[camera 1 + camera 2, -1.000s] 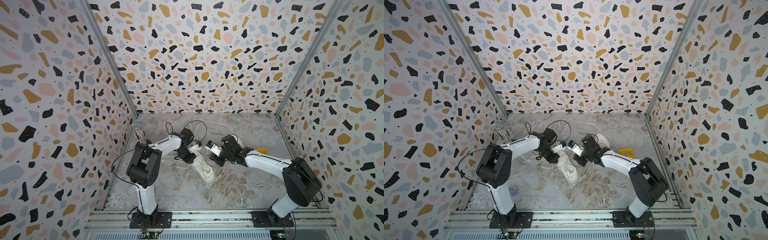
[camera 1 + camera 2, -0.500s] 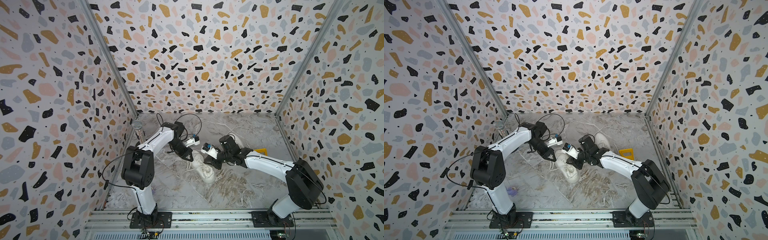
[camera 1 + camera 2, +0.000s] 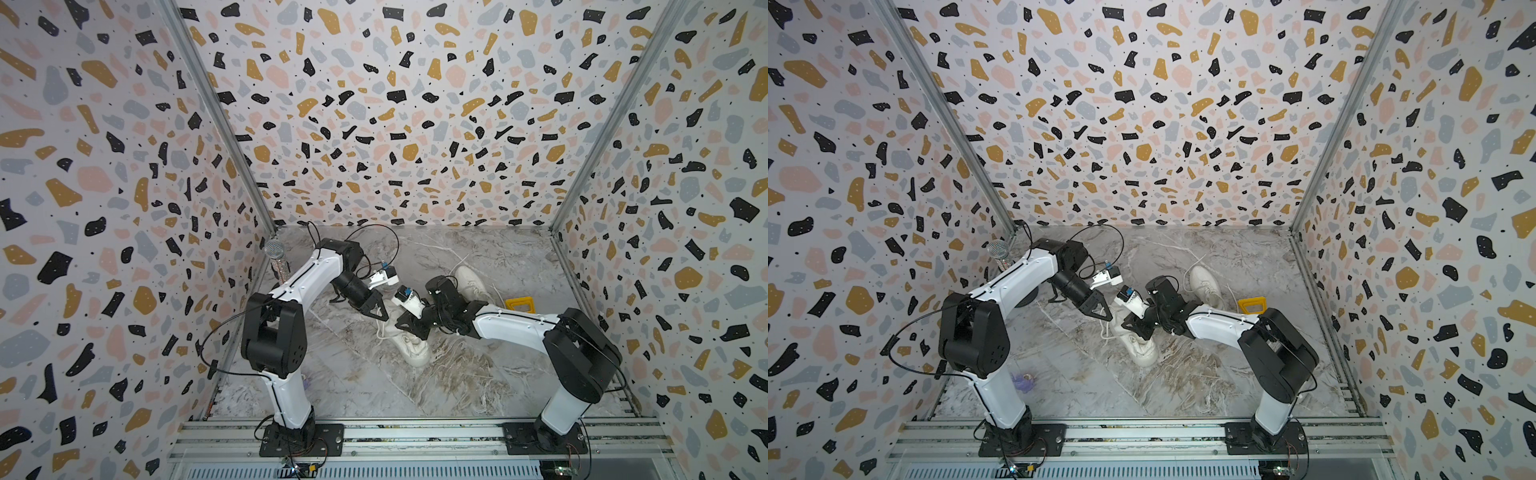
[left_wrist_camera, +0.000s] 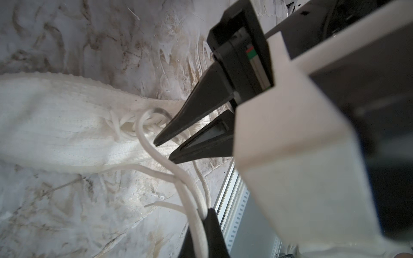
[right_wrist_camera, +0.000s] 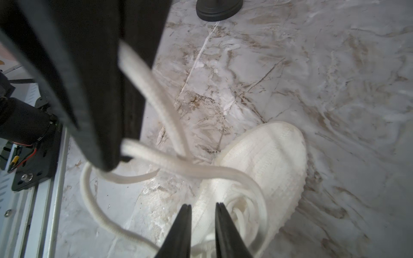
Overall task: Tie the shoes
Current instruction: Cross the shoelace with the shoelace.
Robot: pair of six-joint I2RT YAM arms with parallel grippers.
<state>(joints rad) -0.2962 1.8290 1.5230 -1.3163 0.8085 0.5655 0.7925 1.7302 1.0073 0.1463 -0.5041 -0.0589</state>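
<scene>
Two cream knit shoes lie on the marble floor. The near shoe (image 3: 409, 345) (image 3: 1142, 349) is in the middle, the far shoe (image 3: 471, 282) (image 3: 1204, 286) lies behind the right arm. My left gripper (image 3: 380, 316) (image 4: 202, 223) is shut on the near shoe's white lace (image 4: 156, 156) and holds it up, slack. My right gripper (image 3: 405, 328) (image 5: 203, 206) hovers over the near shoe (image 5: 268, 160) at its lacing. Its jaws are a narrow gap apart, and nothing is pinched between them. The held lace (image 5: 201, 169) loops across in front of its fingertips (image 5: 186, 208).
A microphone on a stand (image 3: 274, 251) rises at the back left, its round base (image 5: 219, 9) on the floor. A yellow frame-like object (image 3: 519, 303) lies right of the far shoe. A small purple thing (image 3: 1023, 380) sits by the left arm's base. Walls enclose three sides.
The left arm has swung its elbow toward the left, keeping the lace in its jaws. The right gripper has slid left and now stands over the near shoe's lacing.
</scene>
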